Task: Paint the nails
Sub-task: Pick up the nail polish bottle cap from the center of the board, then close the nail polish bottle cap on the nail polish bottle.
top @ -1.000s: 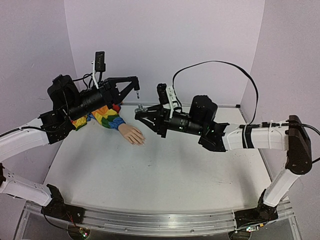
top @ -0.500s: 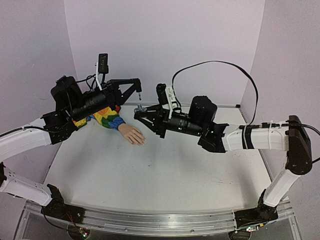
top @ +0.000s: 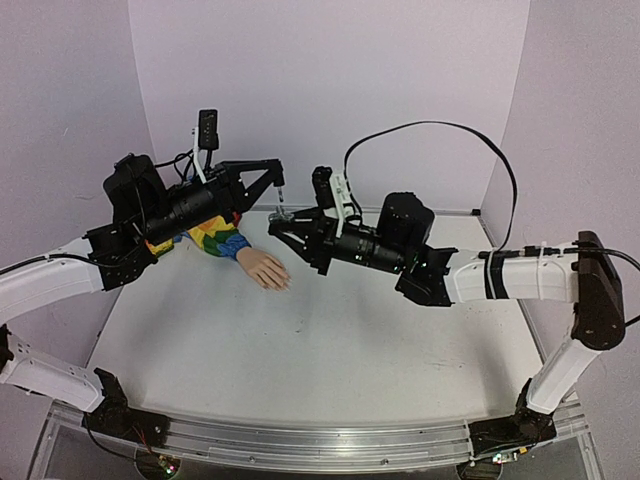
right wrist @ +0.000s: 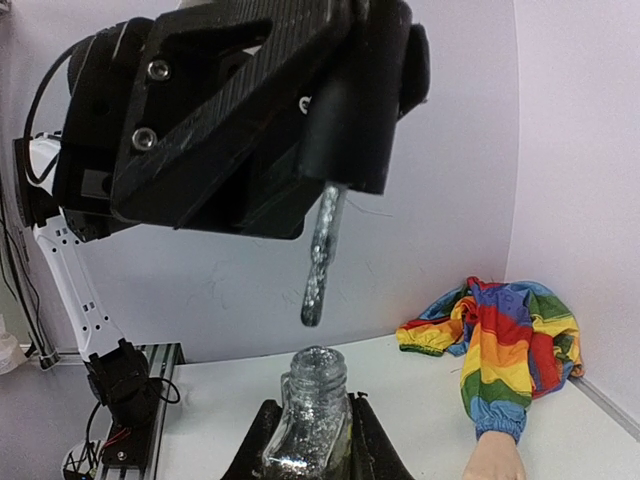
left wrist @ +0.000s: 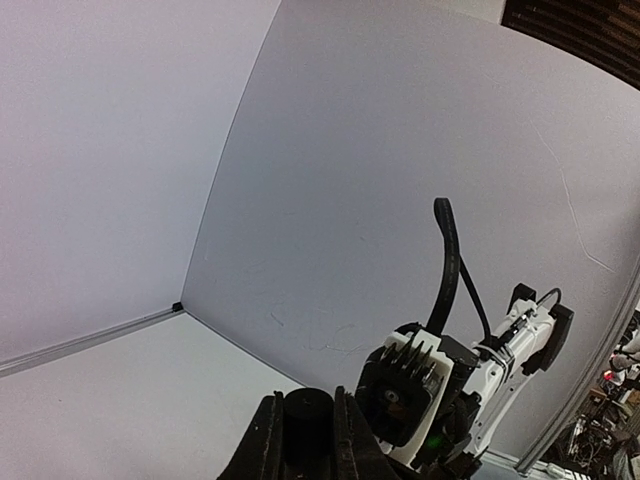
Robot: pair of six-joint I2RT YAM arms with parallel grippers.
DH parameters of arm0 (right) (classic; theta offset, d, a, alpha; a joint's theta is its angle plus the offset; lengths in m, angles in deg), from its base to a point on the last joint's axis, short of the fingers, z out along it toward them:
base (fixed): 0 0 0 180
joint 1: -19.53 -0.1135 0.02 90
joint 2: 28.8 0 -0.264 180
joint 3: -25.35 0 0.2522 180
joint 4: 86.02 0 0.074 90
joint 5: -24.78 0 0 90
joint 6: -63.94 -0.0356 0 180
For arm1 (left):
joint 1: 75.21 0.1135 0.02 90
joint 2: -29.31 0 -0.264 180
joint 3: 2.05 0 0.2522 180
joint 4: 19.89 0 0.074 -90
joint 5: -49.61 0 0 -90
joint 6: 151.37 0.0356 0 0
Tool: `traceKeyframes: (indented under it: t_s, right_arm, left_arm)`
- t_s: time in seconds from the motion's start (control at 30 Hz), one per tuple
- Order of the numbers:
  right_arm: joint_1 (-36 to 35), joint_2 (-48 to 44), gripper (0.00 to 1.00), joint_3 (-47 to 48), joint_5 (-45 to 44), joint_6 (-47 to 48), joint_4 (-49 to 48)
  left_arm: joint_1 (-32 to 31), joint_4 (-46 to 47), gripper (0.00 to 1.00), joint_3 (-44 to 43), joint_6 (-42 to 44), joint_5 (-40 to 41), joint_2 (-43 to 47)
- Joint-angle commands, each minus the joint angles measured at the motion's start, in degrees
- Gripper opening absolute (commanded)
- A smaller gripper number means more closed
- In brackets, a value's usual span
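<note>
Counting what you have: two arms, two claws, one bottle, one brush, one fake hand and one sleeve.

Your left claw (top: pixel 272 172) is clamped on the brush's black cap (right wrist: pixel 352 120), with the glitter-coated brush (right wrist: pixel 320 255) pointing down. Your right claw (right wrist: pixel 308 445) is clamped on the open bottle (right wrist: pixel 312 395) of silver glitter polish and holds it upright above the counter (top: pixel 300 350). The brush tip hangs just above the bottle's mouth without touching it. Both meet in the air at the back of the counter, near the rear wall.

The fake hand (top: pixel 263 270) lies flat on the counter, below and just to the left of the two claws, with its fingers pointing toward the right and slightly toward you. The nails (top: pixel 285 285) are at those fingertips and too small for you to count from above. The rainbow sleeve (top: pixel 215 237) trails from the wrist toward the back left corner.

Your left arm crosses over the far end of the sleeve in the top view. In the right wrist view the left claw fills the upper frame, and the fake hand is cut off at the bottom edge, so no nails show there. One black cable (top: pixel 430 128) loops above the right arm, and a metal rail (top: pixel 300 442) runs along the near edge.
</note>
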Motion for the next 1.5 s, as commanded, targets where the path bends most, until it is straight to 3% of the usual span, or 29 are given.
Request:
traceKeyframes:
  t_s: [0.0, 0.43, 1.47]
  right_arm:
    - [-0.4, -3.6, 0.00, 0.8, -2.2, 1.1, -6.2]
    - [-0.5, -3.3, 0.00, 1.0, 0.3, 0.7, -6.3]
    - [-0.7, -2.9, 0.00, 2.2, -3.7, 2.2, -7.4]
  left_arm:
    - [-0.6, 3.1, 0.00, 0.2, 1.2, 0.9, 0.4]
    - [-0.7, 3.0, 0.00, 0.2, 1.9, 3.0, 1.2]
    - [-0.9, 3.1, 0.00, 1.2, 2.0, 2.3, 0.9]
